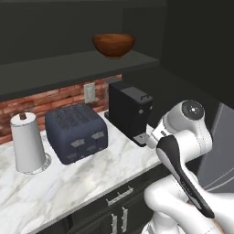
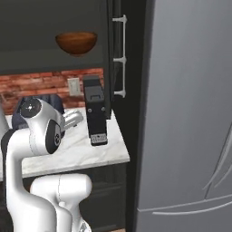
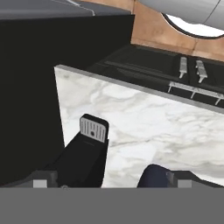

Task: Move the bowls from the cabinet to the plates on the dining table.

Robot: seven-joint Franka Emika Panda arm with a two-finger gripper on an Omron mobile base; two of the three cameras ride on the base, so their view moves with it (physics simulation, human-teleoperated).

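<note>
Item: bowl [image 1: 114, 44], round, deep, reddish-brown wood with dark grain. It sits upright on the dark shelf [image 1: 68, 66] of the open cabinet [image 2: 45, 27], near the shelf's right end, above the desk.

Item: desk [image 1: 68, 183], white marble with grey veins, smooth; straight front edge over dark drawers with silver bar handles. Red brick wall behind, with a pale outlet plate.

Item: toaster [image 1: 76, 131], dark blue-grey, boxy with rounded corners and a dotted top, standing mid-desk.

Item: paper towel roll [image 1: 28, 142], white cylinder on a round base, left of the toaster and just apart from it.

Item: coffee machine [image 1: 130, 111], black, blocky, matt, at the desk's right end with a ribbed grey drip tray at its foot.

Item: my claw [image 3: 109, 183], two small dark tips spread wide, holding nothing, touching nothing. It looks down over the coffee machine's tray and the marble.

Edges and room: bare marble lies in front of the toaster and towel roll. The desk ends just right of the coffee machine, where a tall grey refrigerator [image 2: 190, 113] stands close. Open air separates shelf and appliance tops.
</note>
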